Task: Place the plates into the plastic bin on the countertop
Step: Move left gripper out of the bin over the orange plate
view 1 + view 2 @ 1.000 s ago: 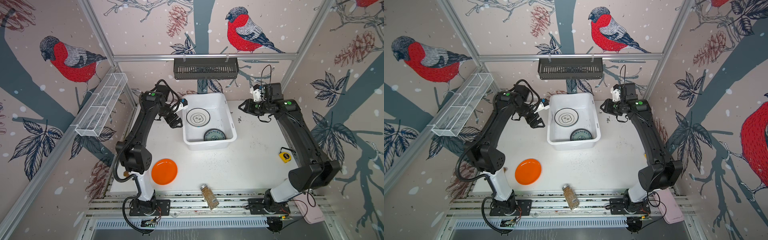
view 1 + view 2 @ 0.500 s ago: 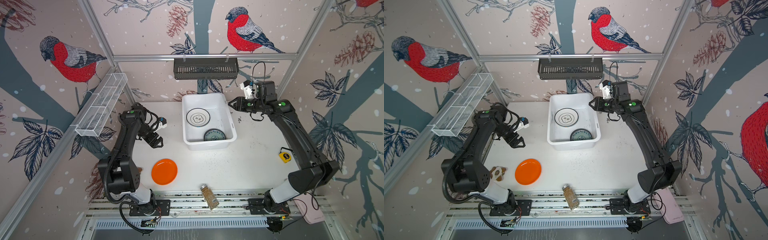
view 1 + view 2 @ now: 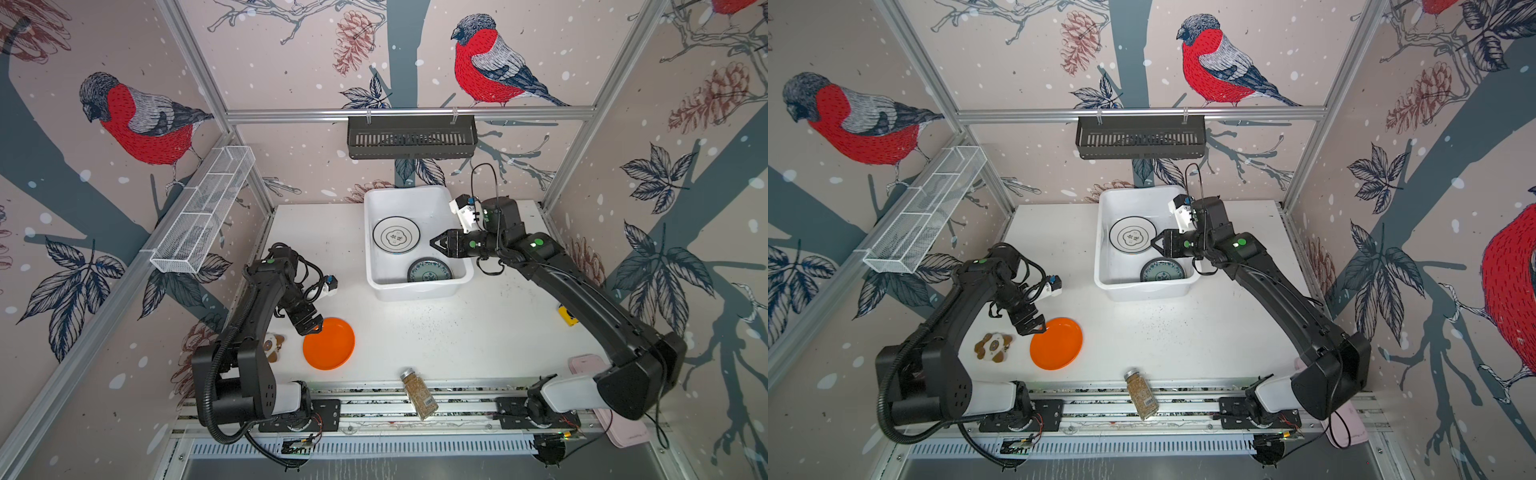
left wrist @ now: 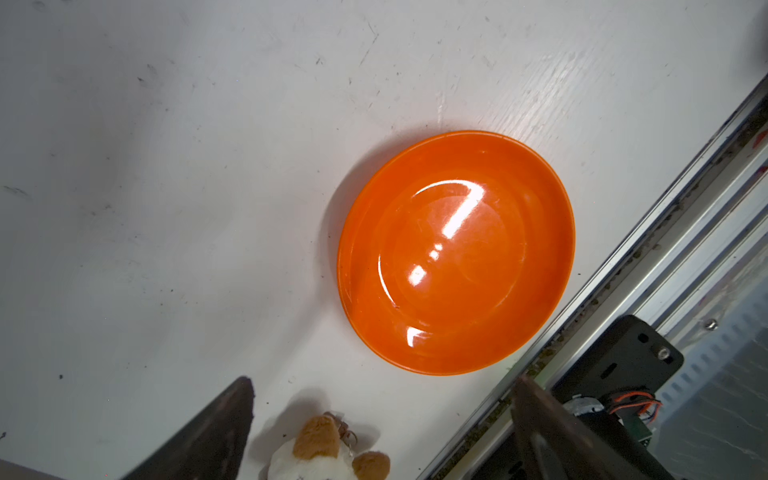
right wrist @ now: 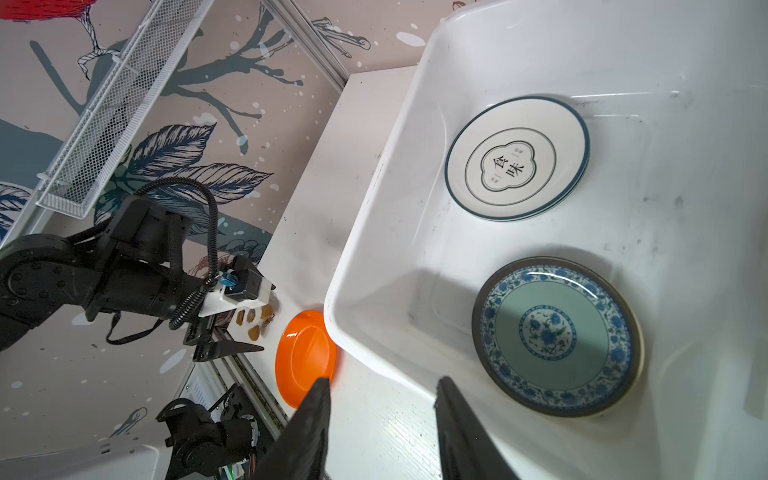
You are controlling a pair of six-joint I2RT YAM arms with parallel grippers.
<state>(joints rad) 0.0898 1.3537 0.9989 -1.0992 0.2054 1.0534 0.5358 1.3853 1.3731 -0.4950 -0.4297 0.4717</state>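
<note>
Orange round plastic plate (image 3: 328, 343) — flat on speckled white countertop (image 3: 478, 332), near front edge, well apart from large white plastic bin (image 3: 415, 291). Inside bin, emblem legible only from right wrist: white plate with dark rim and emblem (image 5: 517, 158), teal-patterned plate (image 5: 557, 336), flat, side by side. Left gripper (image 3: 1030, 325) at orange plate's rim, jaws spread wide, empty — contact not discernible. Right gripper (image 5: 383, 380) over bin, jaws partly apart, nothing held. Brown-and-white plush toy (image 3: 993, 345) beside orange plate.

Black slotted basket (image 3: 411, 137) on back rail, white mesh tray (image 3: 203, 216), spice jar (image 3: 419, 395) at front edge, plush toy (image 3: 993, 346)
</note>
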